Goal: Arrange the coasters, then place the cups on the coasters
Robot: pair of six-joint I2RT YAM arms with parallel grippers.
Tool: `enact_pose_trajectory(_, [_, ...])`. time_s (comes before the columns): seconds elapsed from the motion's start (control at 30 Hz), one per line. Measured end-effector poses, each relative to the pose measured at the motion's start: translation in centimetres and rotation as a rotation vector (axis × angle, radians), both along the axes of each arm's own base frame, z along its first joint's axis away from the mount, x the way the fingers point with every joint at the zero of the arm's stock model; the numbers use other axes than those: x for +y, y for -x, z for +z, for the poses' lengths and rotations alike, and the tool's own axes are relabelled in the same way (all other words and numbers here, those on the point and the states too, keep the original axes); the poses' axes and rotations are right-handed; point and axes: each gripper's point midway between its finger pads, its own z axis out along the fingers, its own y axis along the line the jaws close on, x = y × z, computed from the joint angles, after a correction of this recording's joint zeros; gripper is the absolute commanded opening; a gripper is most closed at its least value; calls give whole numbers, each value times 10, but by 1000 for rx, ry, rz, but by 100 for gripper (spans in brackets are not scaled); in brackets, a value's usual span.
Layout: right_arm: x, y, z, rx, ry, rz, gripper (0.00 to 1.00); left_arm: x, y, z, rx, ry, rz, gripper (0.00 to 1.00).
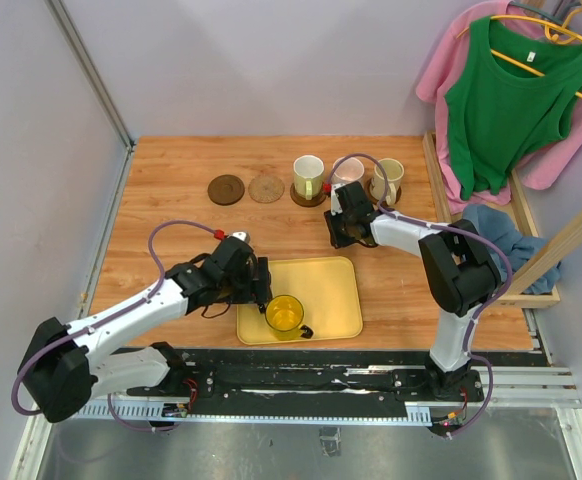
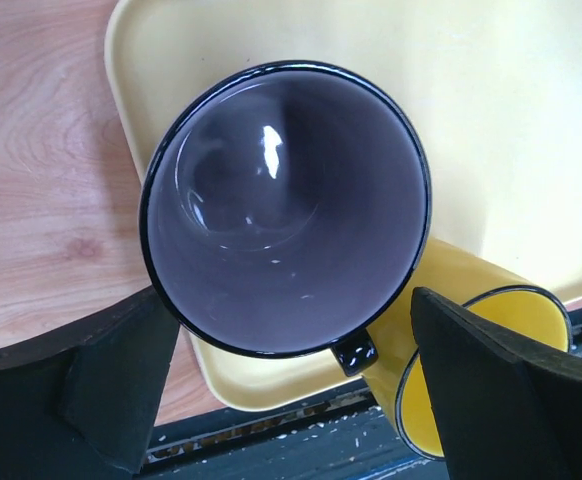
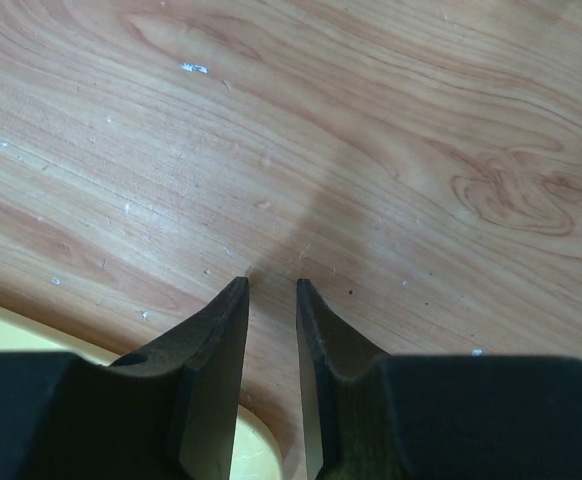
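Observation:
In the left wrist view a grey-purple cup (image 2: 286, 210) stands on the yellow tray (image 2: 491, 120). My left gripper (image 2: 293, 300) is open wide, one finger on each side of the cup. A yellow cup (image 2: 491, 330) sits right beside it. From above, my left gripper (image 1: 251, 285) hides the grey-purple cup, and the yellow cup (image 1: 284, 314) shows. Two bare coasters, dark brown (image 1: 226, 189) and tan (image 1: 266, 188), lie at the back. A white-green cup (image 1: 308, 175) and a cream cup (image 1: 389, 178) stand on coasters, with a pink cup (image 1: 348, 168) between them. My right gripper (image 3: 271, 283) hovers over bare wood, narrowly open and holding nothing.
The tray (image 1: 341, 300) lies at the table's near edge. My right gripper (image 1: 343, 238) is just behind its far right corner, in front of the pink cup. A wooden rack with a blue cloth (image 1: 491, 228) and hanging clothes (image 1: 506, 90) borders the right side. Walls close the left and back.

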Motion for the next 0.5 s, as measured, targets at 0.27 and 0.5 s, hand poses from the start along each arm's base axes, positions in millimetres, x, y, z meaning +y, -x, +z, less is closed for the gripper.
enact_pose_trajectory(0.27, [2, 0, 0, 3, -13, -4, 27, 2, 7, -11, 25, -14, 10, 76])
enact_pose_trajectory(0.5, [4, 2, 0, 8, -26, 1, 27, -1, 10, -14, 32, -23, 7, 40])
